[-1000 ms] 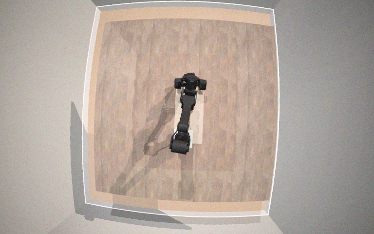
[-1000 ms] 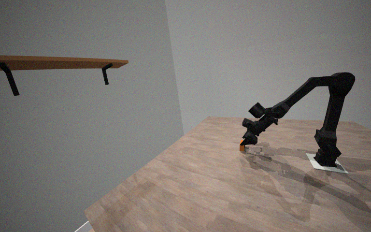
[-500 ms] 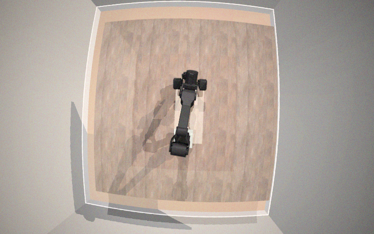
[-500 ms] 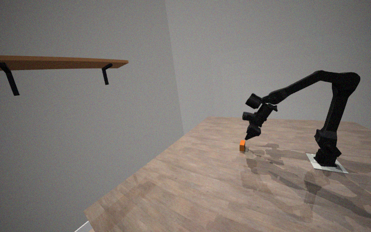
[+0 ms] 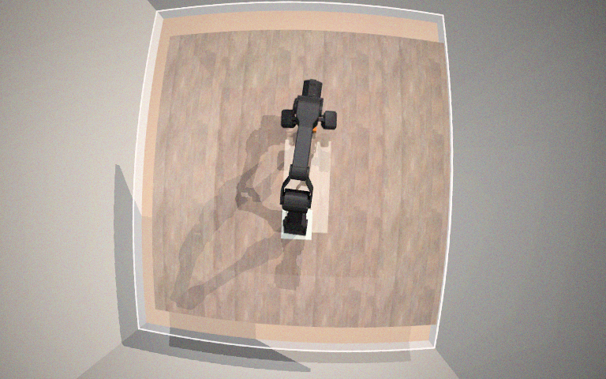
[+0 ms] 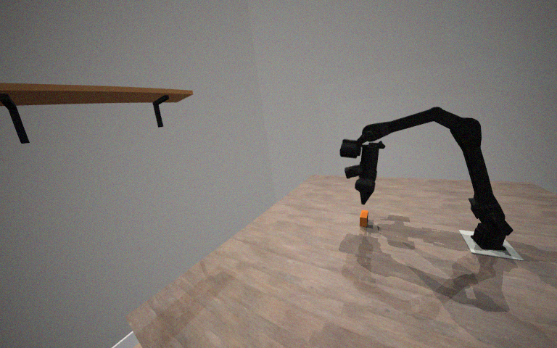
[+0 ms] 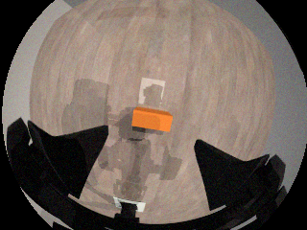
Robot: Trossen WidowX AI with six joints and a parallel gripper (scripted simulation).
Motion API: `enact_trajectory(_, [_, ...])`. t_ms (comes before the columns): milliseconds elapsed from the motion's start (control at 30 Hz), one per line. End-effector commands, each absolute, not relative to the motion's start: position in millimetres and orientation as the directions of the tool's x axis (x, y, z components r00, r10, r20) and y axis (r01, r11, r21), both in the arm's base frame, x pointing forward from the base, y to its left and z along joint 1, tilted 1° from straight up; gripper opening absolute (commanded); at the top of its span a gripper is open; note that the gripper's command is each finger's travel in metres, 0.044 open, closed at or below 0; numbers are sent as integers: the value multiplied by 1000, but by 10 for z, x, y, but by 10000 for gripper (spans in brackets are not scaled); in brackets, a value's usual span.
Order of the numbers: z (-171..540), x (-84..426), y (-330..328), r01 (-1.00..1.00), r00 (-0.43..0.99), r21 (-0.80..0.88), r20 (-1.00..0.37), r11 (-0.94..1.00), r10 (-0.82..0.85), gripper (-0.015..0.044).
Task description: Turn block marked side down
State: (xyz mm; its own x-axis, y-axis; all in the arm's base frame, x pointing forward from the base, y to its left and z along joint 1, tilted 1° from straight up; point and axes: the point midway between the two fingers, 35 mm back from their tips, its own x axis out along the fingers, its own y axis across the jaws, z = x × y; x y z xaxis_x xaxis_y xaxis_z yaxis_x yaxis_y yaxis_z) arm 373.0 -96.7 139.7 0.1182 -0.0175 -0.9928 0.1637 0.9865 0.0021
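The orange block (image 6: pixel 363 218) (image 7: pixel 153 121) stands upright on the table (image 5: pixel 379 178) (image 6: pixel 246 287), with a narrow orange face up. A sliver of it (image 5: pixel 315 129) shows beside the arm in the top view. No mark shows on the upper face; a small dark patch at its lower left edge in the wrist view is too unclear to tell from shadow. The underside is hidden. My gripper (image 6: pixel 363 203) (image 7: pixel 153 138) is open and empty, pointing down above the block, with clear space between fingertips and block. In the wrist view the block lies between the two fingers, slightly farther up the picture.
The arm's base stands on a pale plate (image 5: pixel 286 237) (image 6: pixel 467 241). A brown wall shelf (image 6: pixel 98 94) with black brackets is at the left in the exterior view. The arm's shadows fall across the table around the block.
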Motion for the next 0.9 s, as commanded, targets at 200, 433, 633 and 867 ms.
enact_trajectory(200, [1350,3760,-961,165,19,-3,-1000,986,-7,440])
enact_trajectory(433, [1078,3761,-962,165,19,-3,-1000,986,-7,440])
enact_trajectory(633, [928,3758,-960,165,19,-3,-1000,986,-7,440])
enact_trajectory(867, [854,3762,-961,165,19,-3,-1000,986,-7,440])
